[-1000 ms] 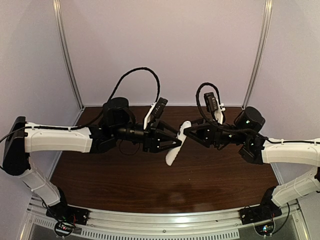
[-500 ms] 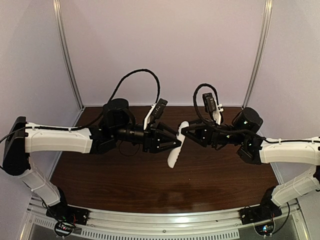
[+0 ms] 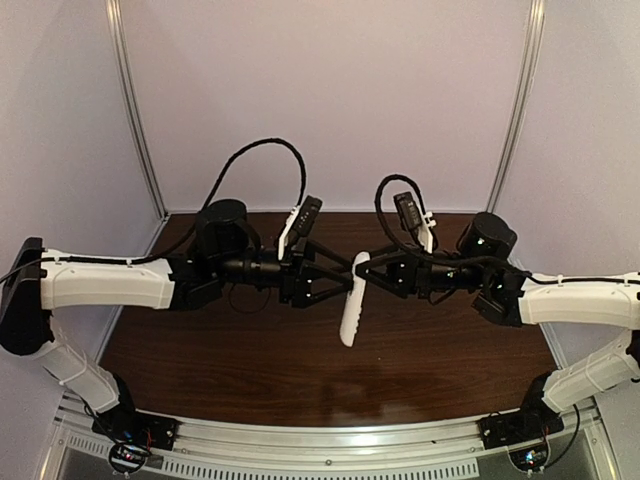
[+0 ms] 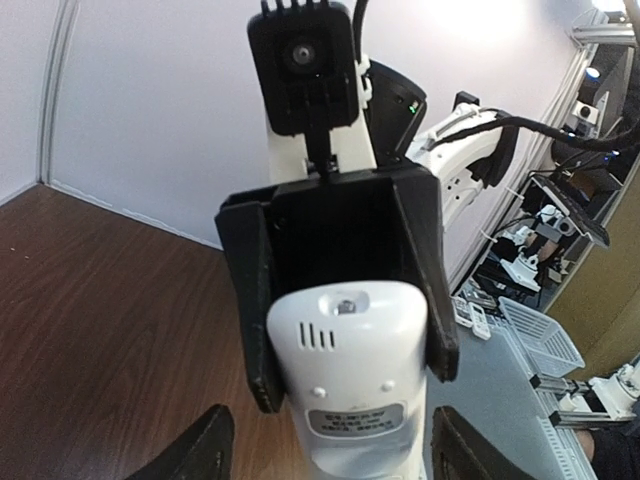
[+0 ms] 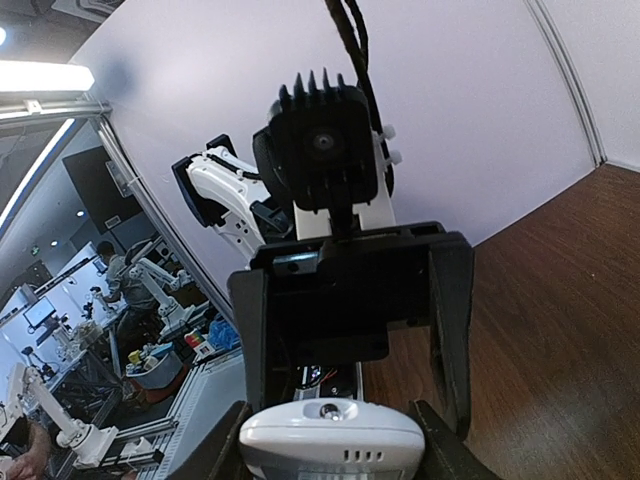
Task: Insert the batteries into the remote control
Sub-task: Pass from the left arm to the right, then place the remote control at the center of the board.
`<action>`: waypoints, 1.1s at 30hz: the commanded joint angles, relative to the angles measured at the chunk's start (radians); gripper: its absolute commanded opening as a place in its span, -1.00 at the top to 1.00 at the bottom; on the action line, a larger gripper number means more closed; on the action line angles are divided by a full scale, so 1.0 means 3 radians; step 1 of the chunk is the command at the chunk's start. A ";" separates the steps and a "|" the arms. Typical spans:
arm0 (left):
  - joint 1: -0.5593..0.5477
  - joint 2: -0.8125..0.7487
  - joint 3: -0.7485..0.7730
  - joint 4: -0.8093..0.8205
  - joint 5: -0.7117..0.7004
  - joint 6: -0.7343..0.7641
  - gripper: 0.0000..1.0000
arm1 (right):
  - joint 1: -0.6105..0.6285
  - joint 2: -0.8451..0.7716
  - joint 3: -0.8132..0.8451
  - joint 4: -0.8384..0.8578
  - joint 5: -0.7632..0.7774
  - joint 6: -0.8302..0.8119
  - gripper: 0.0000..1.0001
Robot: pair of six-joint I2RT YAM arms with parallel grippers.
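Note:
The white remote control hangs in the air above the table between my two grippers, its long axis running towards the near edge. My right gripper is shut on its top end; in the right wrist view the remote sits between my fingers. My left gripper faces it from the other side, open, with its fingers spread on either side of the remote's back and a gap showing. The remote's back shows a label and vent slots. The batteries are not in view.
The dark wooden table lies below both arms. White walls with metal posts close it in at the back and sides. An aluminium rail runs along the near edge. A white basket stands outside the cell.
The remote has swung from a tilt to nearly straight along the table's depth and shifted slightly left. Both grippers moved slightly left.

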State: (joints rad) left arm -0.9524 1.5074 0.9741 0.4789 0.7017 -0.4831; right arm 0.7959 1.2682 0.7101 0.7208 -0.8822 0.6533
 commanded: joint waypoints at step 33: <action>0.0863 -0.0841 -0.0690 -0.1319 -0.1747 -0.0046 -0.95 | -0.0122 0.2095 0.2051 -0.4337 0.2614 -0.1781 0.93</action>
State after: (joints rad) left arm -0.7010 1.2457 0.7773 0.1368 0.2592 -0.5076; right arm 0.7586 1.8336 1.2919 -0.4706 -0.1970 0.1551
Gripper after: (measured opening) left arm 0.975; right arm 0.494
